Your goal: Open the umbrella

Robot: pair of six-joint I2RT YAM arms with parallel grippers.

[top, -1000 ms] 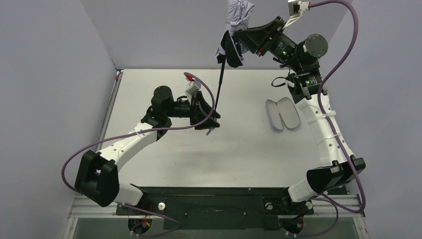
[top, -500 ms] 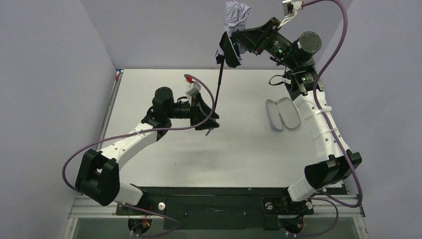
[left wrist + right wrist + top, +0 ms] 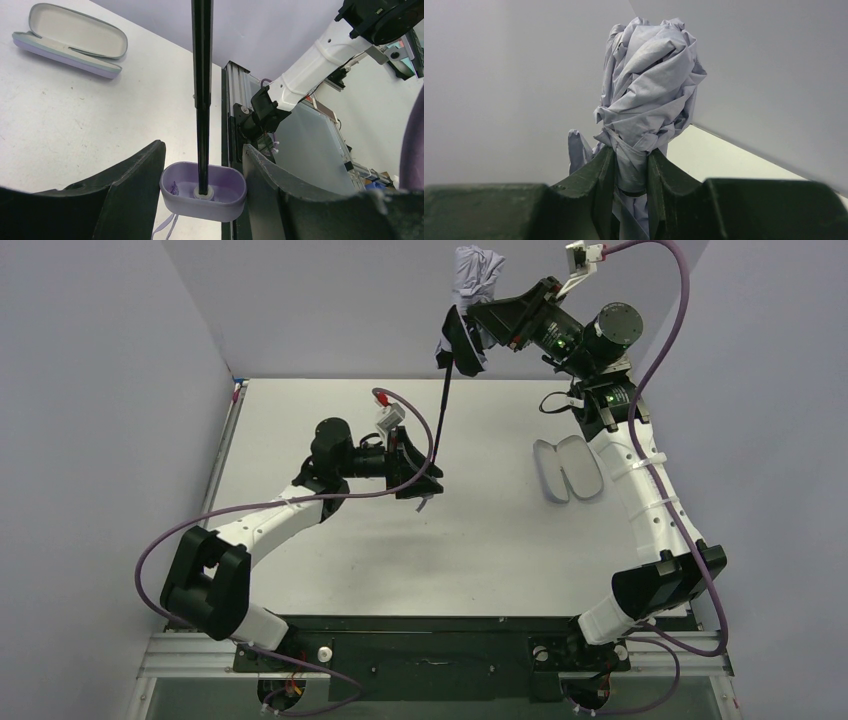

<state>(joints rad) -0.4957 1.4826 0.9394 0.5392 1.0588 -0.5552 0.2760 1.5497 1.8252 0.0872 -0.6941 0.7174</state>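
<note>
The umbrella is stretched between my two grippers above the table. Its pale lavender fabric (image 3: 477,272) is still bunched in a crumpled bundle (image 3: 649,85) at the top. The thin black shaft (image 3: 443,410) runs down from the bundle to the small lavender handle (image 3: 202,192), also seen in the left wrist view (image 3: 202,75). My left gripper (image 3: 424,483) is shut on the handle, fingers (image 3: 135,175) against both its sides, strap hanging below. My right gripper (image 3: 482,316) is shut on the fabric just under the bundle, as the right wrist view (image 3: 630,155) shows.
A lavender clamshell case (image 3: 567,470) lies open on the white table (image 3: 300,410) at the right, under the right arm; it also shows in the left wrist view (image 3: 70,35). Grey walls stand at the left, back and right.
My right gripper has shifted slightly sideways and down with the fabric bundle. My left arm's elbow has swung a little; its gripper keeps the handle almost in place.
</note>
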